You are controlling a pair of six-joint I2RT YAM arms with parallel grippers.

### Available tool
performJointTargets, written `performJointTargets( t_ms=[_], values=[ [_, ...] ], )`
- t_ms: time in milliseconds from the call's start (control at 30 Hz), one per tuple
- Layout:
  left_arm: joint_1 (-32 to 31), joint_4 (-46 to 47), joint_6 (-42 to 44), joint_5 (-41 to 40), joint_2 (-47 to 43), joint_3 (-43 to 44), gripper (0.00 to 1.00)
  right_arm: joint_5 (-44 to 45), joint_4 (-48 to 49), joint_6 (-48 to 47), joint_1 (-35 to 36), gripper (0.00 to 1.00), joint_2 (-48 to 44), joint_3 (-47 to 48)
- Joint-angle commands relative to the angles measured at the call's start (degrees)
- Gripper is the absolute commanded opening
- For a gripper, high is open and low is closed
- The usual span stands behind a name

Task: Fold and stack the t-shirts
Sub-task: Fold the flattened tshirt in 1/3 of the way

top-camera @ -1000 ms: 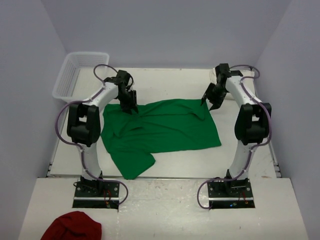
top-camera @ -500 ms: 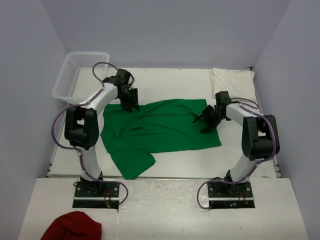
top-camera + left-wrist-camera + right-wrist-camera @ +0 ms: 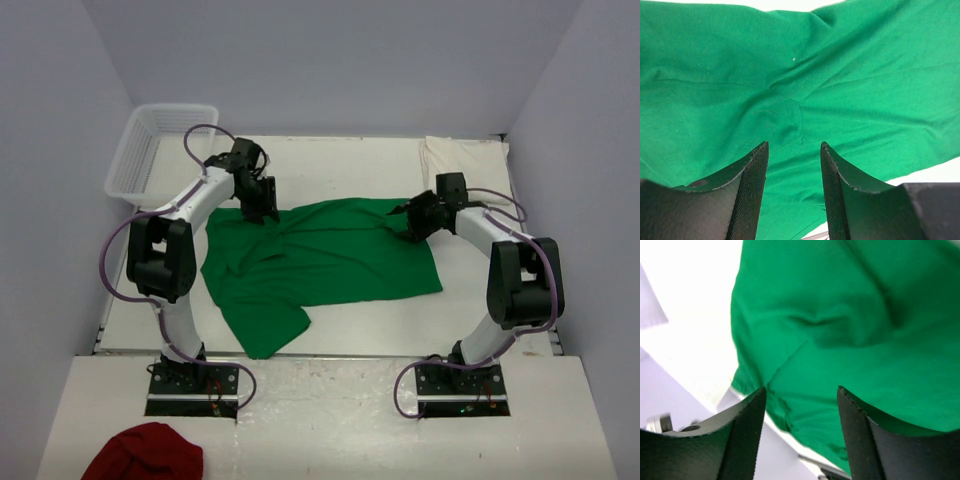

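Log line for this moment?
left gripper: open over green shirt, far-left edge | right gripper: open over far-right corner | white shirt: far-right corner | fold: not started

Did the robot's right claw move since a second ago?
Yes. The right gripper came away from the cream-white shirt in the far corner, back toward its base, and is now over the green shirt's far right corner.

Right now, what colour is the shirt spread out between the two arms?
Bright green, plain, no pattern. The shirt shows best in the top external view.
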Motion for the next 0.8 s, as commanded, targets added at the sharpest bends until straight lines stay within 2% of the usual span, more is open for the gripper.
performJointTargets(
  t_ms=[0,67,167,333,667,767],
  values=[
    [-0.2,1.3,0.6,0.5,-2.2,-0.3,0.48,8.5,-7.4,4.5,-0.3,0.59,0.8,3.9],
    [-0.3,1.3,0.6,0.7,-2.0,-0.3,0.48,12.5,-15.4,5.4,-0.2,0.59,2.7,8.2],
    [-0.3,2.0,0.4,1.1,-1.7,-0.7,0.48,18.8,-22.4,4.2,0.2,0.58,4.8,13.3],
    [-0.3,2.5,0.4,1.8,-1.3,-0.7,0.48,24.2,-27.8,4.2,0.9,0.53,8.0,16.8],
    [-0.2,2.3,0.9,2.0,-1.0,0.0,0.48,24.3,-29.7,6.9,3.6,0.50,9.1,15.8],
    [-0.2,2.0,1.0,2.2,-1.0,0.3,0.48,23.5,-30.0,7.4,3.8,0.42,10.8,16.6]
  ],
)
